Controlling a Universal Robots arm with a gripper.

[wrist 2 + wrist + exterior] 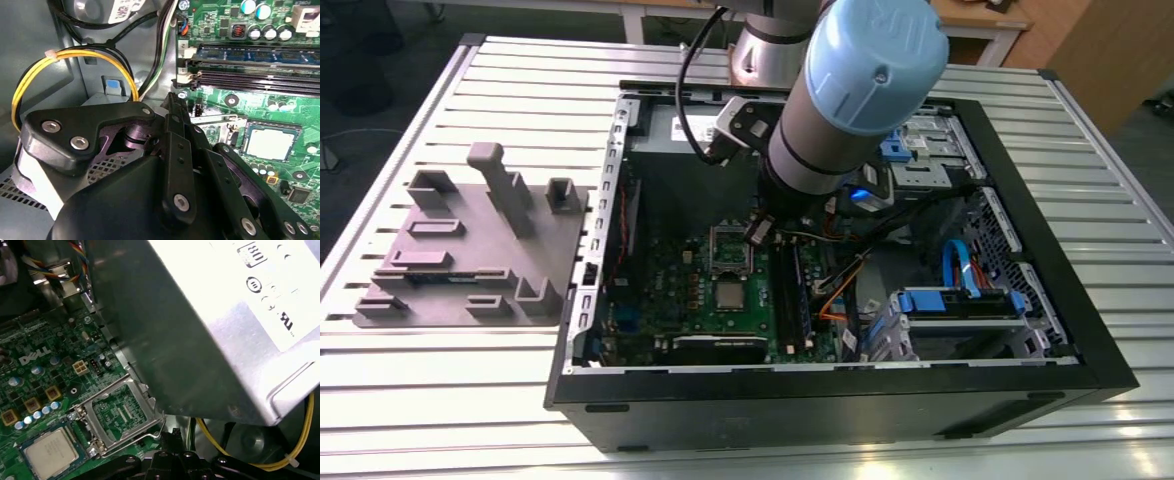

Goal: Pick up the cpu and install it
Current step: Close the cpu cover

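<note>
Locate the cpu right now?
In the exterior view the cpu lies flat on the green motherboard, just below the open socket frame, gripper above.

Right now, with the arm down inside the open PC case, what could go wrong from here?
1. The cpu lies loose on the motherboard while the retention frame beside it stands open; a stray nudge might shift the chip.
2. The hand hangs low among loose cables, which could snag.
3. The power supply looms close in the first wrist view, so a sideways move could clip it.
</note>
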